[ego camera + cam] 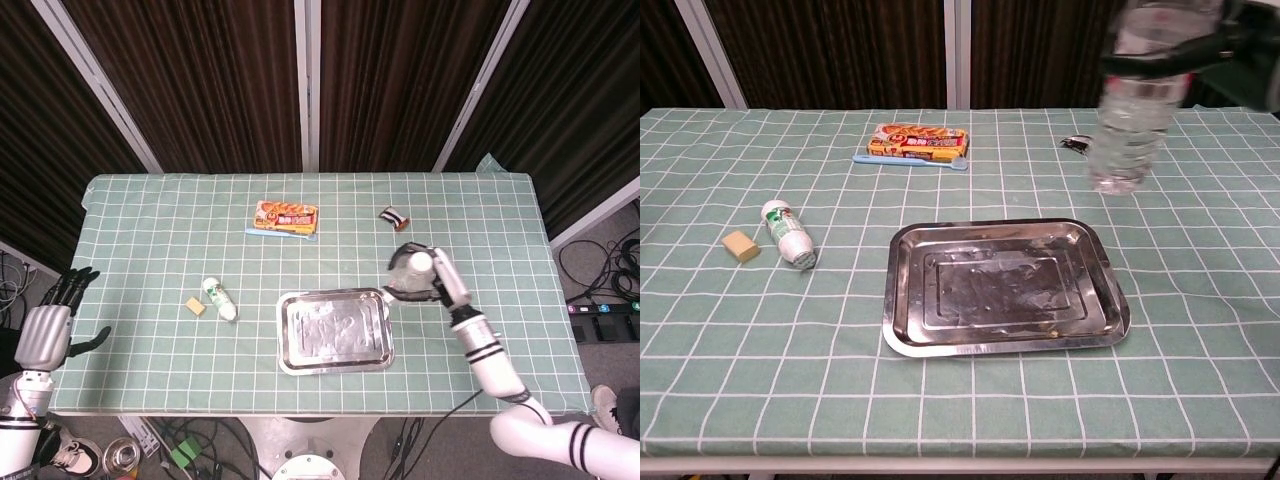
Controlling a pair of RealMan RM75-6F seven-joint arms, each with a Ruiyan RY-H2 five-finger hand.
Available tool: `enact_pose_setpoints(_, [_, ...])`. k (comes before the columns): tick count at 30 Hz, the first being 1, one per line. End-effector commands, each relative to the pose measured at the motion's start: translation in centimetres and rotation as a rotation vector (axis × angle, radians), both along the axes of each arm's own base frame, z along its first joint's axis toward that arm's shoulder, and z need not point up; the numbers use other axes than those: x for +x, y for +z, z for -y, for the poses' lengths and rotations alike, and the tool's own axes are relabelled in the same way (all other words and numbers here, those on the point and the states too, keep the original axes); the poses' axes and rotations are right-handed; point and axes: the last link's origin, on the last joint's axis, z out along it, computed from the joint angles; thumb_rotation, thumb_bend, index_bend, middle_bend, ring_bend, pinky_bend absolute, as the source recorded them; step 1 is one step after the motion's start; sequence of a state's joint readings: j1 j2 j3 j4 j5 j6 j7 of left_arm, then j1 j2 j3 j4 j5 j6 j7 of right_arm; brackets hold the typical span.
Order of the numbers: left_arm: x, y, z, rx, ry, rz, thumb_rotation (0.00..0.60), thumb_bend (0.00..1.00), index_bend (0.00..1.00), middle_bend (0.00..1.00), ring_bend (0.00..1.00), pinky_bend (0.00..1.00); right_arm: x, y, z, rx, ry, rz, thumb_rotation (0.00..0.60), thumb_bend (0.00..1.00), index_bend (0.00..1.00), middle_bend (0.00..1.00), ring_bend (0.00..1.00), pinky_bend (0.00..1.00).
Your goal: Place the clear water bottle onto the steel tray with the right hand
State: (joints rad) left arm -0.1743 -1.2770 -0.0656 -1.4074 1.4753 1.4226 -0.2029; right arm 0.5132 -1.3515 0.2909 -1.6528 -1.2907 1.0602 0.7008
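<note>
You have one clear water bottle (pixel 1133 110), one steel tray (pixel 902 300), one small white bottle with a green label (pixel 788 233), one tan block (pixel 740 246), one orange snack box (pixel 918 142), one blue toothbrush (pixel 908 160), one dark wrapped sweet (pixel 394 217), and two robot hands: right (pixel 432 281), left (pixel 46 329).

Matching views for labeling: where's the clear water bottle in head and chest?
Head view: clear water bottle right of centre, gripped by the right hand, off the steel tray's upper right corner.
Chest view: upper right, bottle upright above the cloth.
Shared landmark: the steel tray.
</note>
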Motion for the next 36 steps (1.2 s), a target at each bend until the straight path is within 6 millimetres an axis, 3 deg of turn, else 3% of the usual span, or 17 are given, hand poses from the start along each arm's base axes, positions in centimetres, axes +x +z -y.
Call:
enact_pose_setpoints(1, [0.0, -0.3, 0.1, -0.009, 0.001, -0.002, 0.600, 0.26, 0.16, 0.18, 0.09, 0.19, 0.2, -1.1, -0.5, 0.055, 0.013, 0.022, 0.600, 0.13, 0.70, 0.58, 0.39, 0.43])
enact_pose_setpoints(4, [0.3, -0.6, 0.1, -0.011, -0.006, -0.007, 0.600, 0.26, 0.16, 0.18, 0.09, 0.19, 2.9, -4.2, -0.2, 0.137, 0.071, 0.029, 0.600, 0.13, 0.70, 0.58, 0.40, 0.43])
enact_pose_setpoints(6, [0.4, -0.6, 0.0, -0.009, -0.008, -0.009, 0.600, 0.26, 0.16, 0.18, 0.09, 0.19, 3.0, -4.9, -0.3, 0.150, 0.068, 0.027, 0.600, 0.13, 0.70, 0.58, 0.40, 0.43])
enact_pose_setpoints(8, [0.4, -0.5, -0.1, -0.004, -0.004, -0.005, 0.600, 0.26, 0.16, 0.18, 0.09, 0.19, 1.5, -3.8, -0.5, 0.108, 0.046, -0.006, 0.600, 0.13, 0.70, 0.57, 0.40, 0.43])
enact_pose_setpoints(12, [0.1, -0.6, 0.0, -0.016, -0.003, -0.001, 0.600, 0.26, 0.16, 0.18, 0.09, 0.19, -2.9, 0.6, -1.3, 0.000, -0.045, -0.037, 0.600, 0.13, 0.70, 0.57, 0.39, 0.43])
enact_pose_setpoints(14, [0.2, -0.8, -0.1, -0.027, -0.008, 0.000, 0.600, 0.26, 0.16, 0.18, 0.09, 0.19, -3.5, 1.3, -1.5, -0.010, -0.066, -0.016, 0.600, 0.13, 0.70, 0.57, 0.39, 0.43])
enact_pose_setpoints(15, [0.3, -0.9, -0.1, -0.030, -0.011, -0.001, 0.600, 0.26, 0.16, 0.18, 0.09, 0.19, -3.2, 0.9, -1.5, 0.006, -0.057, -0.009, 0.600, 0.13, 0.70, 0.57, 0.39, 0.43])
enact_pose_setpoints(19, [0.6, -1.2, -0.1, -0.023, -0.015, 0.003, 0.600, 0.26, 0.16, 0.18, 0.09, 0.19, 1.2, -3.9, -2.1, 0.147, 0.083, -0.017, 0.600, 0.13, 0.70, 0.57, 0.39, 0.43])
enact_pose_setpoints(21, [0.5, -1.1, 0.0, -0.017, -0.011, -0.001, 0.600, 0.26, 0.16, 0.18, 0.09, 0.19, 2.2, -5.7, -2.3, 0.192, 0.099, -0.013, 0.600, 0.13, 0.70, 0.57, 0.39, 0.43])
enact_pose_setpoints(28, [-0.3, -0.1, 0.6, -0.003, 0.015, -0.012, 0.600, 0.26, 0.16, 0.18, 0.09, 0.19, 0.4, -8.2, -2.0, 0.223, 0.009, 0.001, 0.600, 0.13, 0.70, 0.57, 0.39, 0.43])
enact_pose_setpoints(36, [-0.6, 0.2, 0.8, 0.015, 0.019, -0.015, 0.600, 0.26, 0.16, 0.18, 0.09, 0.19, 3.3, -11.8, -2.0, 0.299, 0.083, 0.046, 0.600, 0.10, 0.69, 0.57, 0.40, 0.43])
